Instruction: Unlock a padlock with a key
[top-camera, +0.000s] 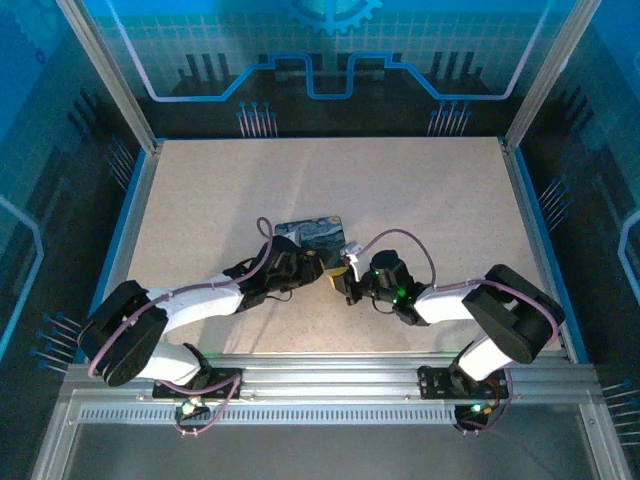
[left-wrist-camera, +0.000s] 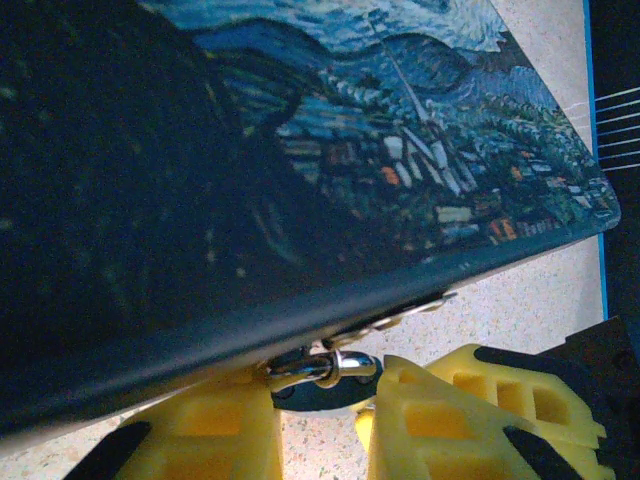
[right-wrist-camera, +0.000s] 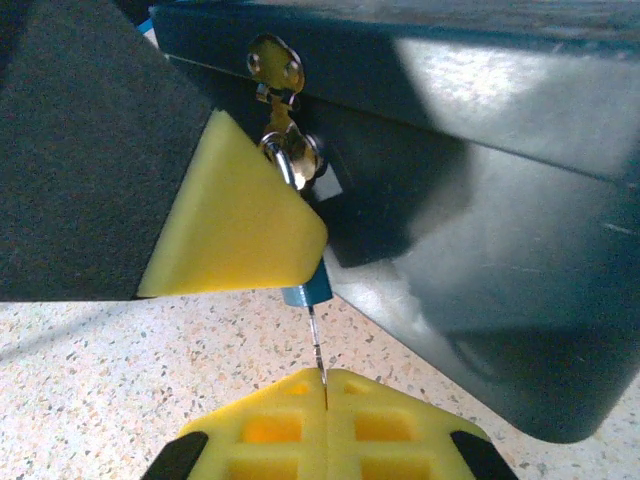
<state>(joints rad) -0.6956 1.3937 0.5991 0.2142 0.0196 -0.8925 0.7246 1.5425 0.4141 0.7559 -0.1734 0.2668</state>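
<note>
The small blue padlock (right-wrist-camera: 307, 291) hangs by its silver shackle (right-wrist-camera: 292, 155) from the metal hasp (right-wrist-camera: 275, 65) of a swirl-printed case (top-camera: 308, 235). My left gripper (left-wrist-camera: 320, 405) is shut on the padlock (left-wrist-camera: 330, 392); one of its yellow fingers (right-wrist-camera: 235, 225) hides most of the lock body in the right wrist view. My right gripper (right-wrist-camera: 326, 388) is shut on the thin key (right-wrist-camera: 316, 345). The key's blade runs straight up into the padlock's bottom face. In the top view both grippers, left (top-camera: 318, 270) and right (top-camera: 346, 273), meet at the case's near edge.
The case lies flat on the speckled table (top-camera: 400, 190), its dark side wall (right-wrist-camera: 480, 250) close on the right of the key. A blue rim (top-camera: 540, 240) and metal posts bound the table. Open tabletop lies behind and to both sides of the case.
</note>
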